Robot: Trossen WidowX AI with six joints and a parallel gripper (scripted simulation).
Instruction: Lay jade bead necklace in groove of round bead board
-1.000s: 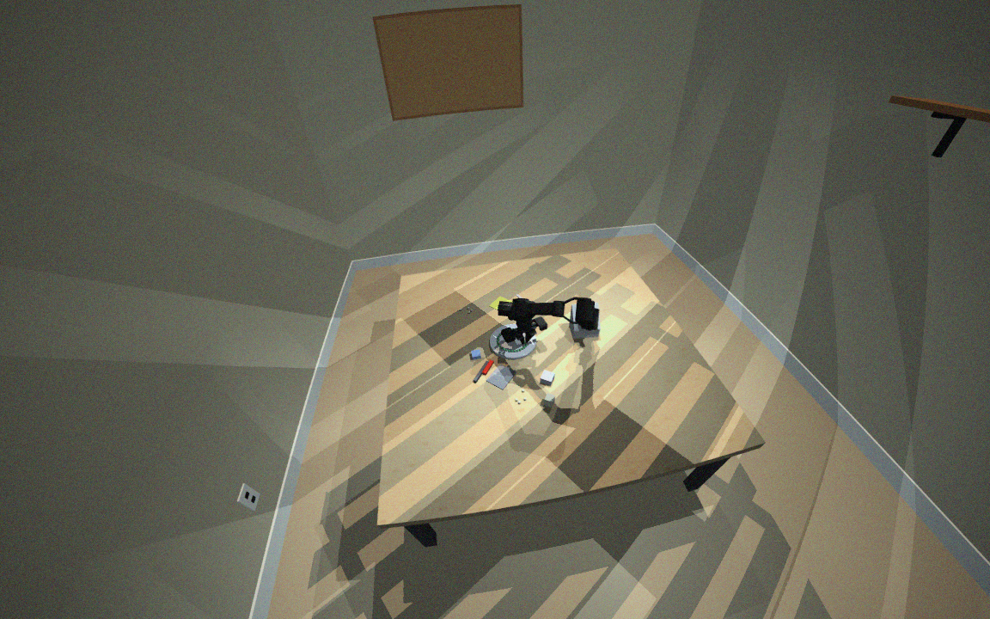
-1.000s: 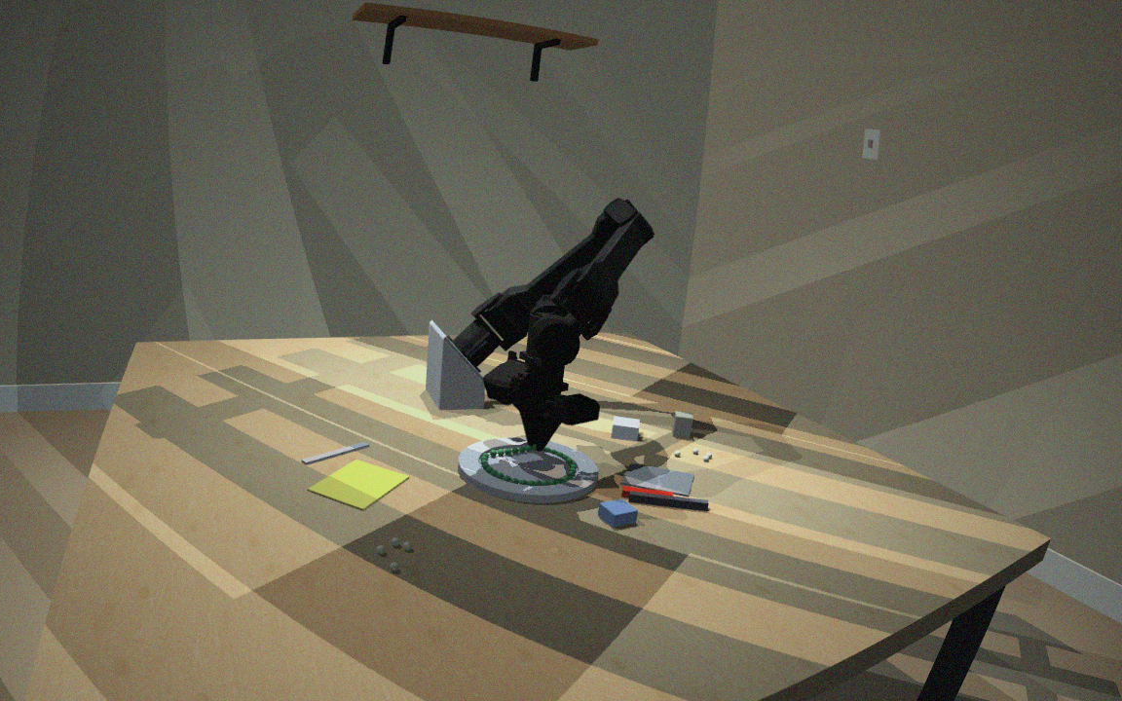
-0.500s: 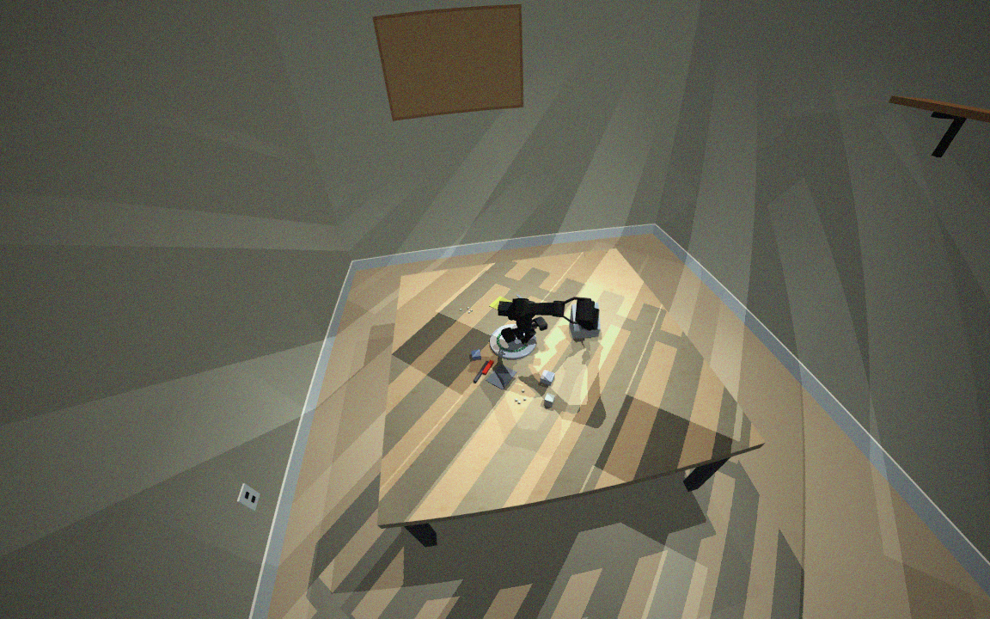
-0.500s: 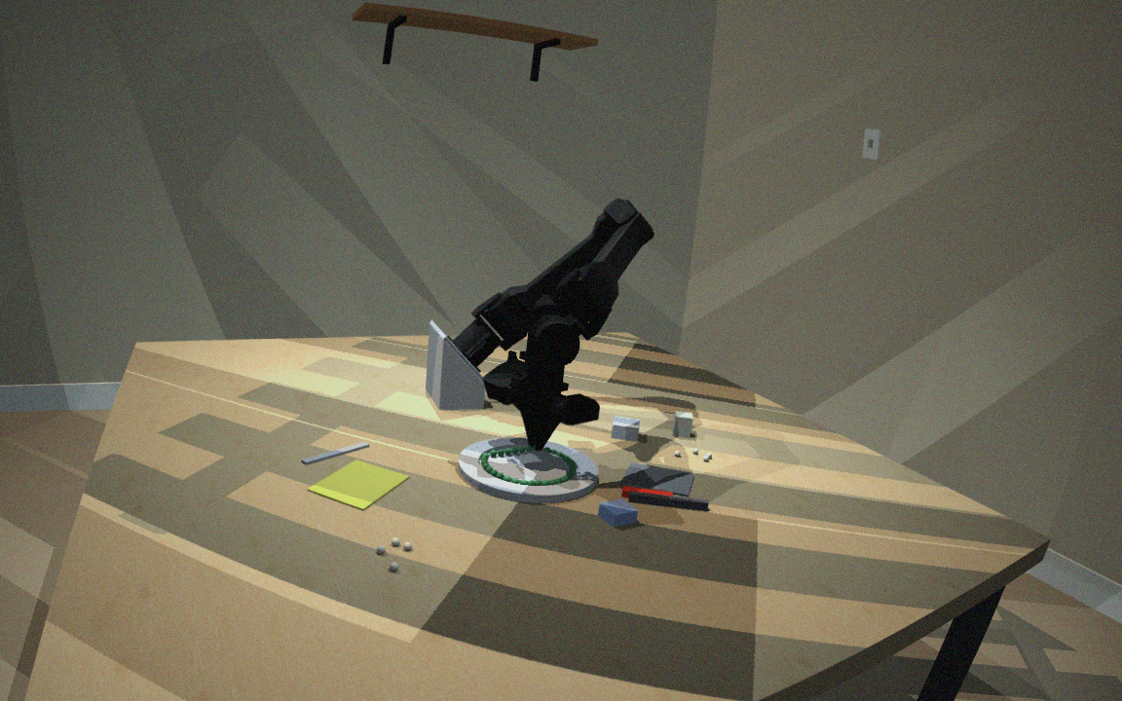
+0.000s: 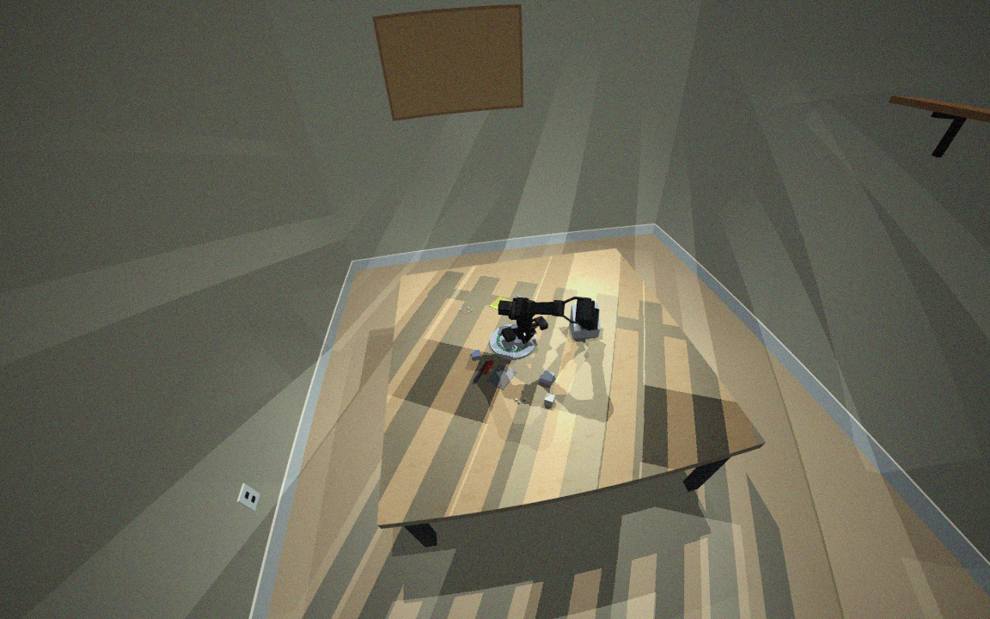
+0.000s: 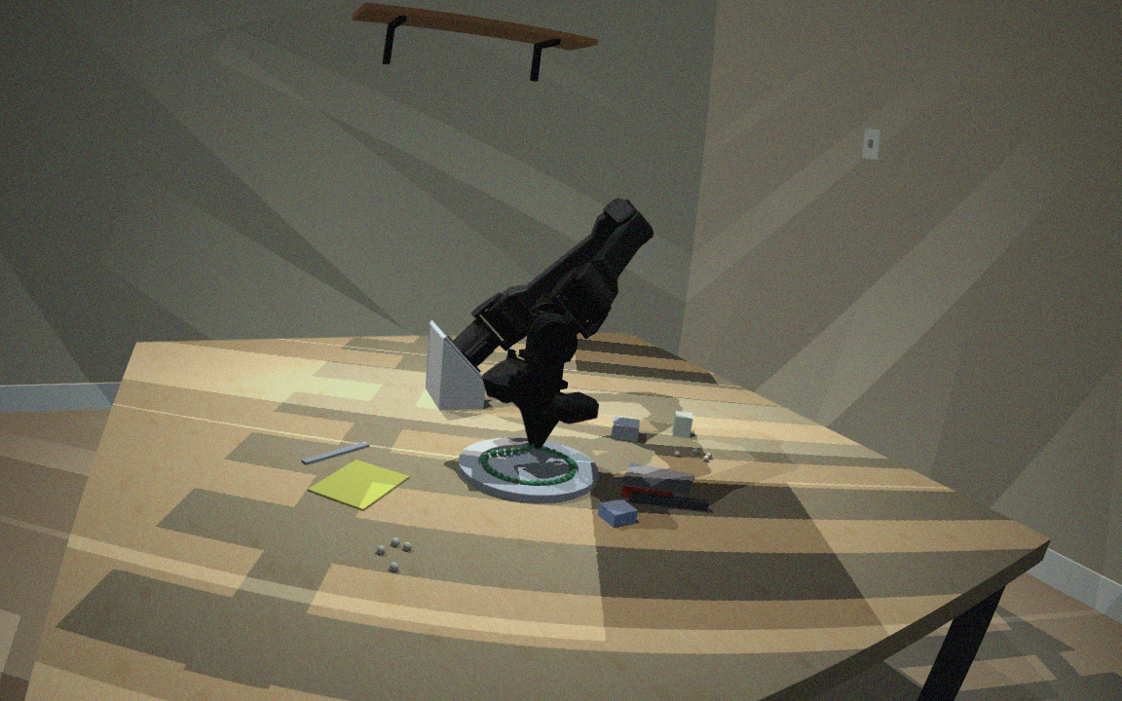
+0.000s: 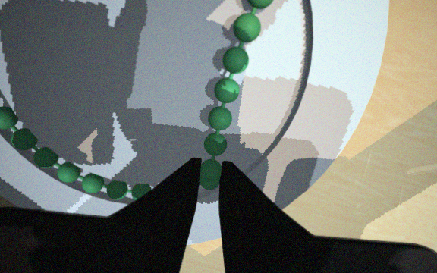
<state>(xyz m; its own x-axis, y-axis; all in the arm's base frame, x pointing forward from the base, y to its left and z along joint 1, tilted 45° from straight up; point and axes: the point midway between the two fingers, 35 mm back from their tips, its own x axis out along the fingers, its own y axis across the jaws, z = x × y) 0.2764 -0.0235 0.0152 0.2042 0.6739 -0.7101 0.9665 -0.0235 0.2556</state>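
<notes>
The jade bead necklace [image 6: 507, 480] [image 7: 220, 118] lies on the round bead board [image 5: 495, 351] [image 6: 470, 477] [image 7: 363, 45]. In the wrist view, its lower left run follows the groove. Its right run cuts straight across the board's middle, inside the dark curve of the empty groove [image 7: 310, 49]. My gripper [image 6: 537, 445] [image 7: 211, 168] is shut on a bead of the necklace, at the corner where the straight run meets the groove. The beads just left of that corner are hidden behind the left finger. In the top view the arm covers part of the board.
A yellow square [image 6: 359, 484] and a grey rod [image 6: 335, 453] lie left of the board in the exterior view. A blue block [image 6: 617, 512], a red and black tool [image 6: 669, 499], a grey block [image 6: 625, 427], a pale block [image 6: 682, 424] and small loose beads [image 6: 394, 542] also lie on the table.
</notes>
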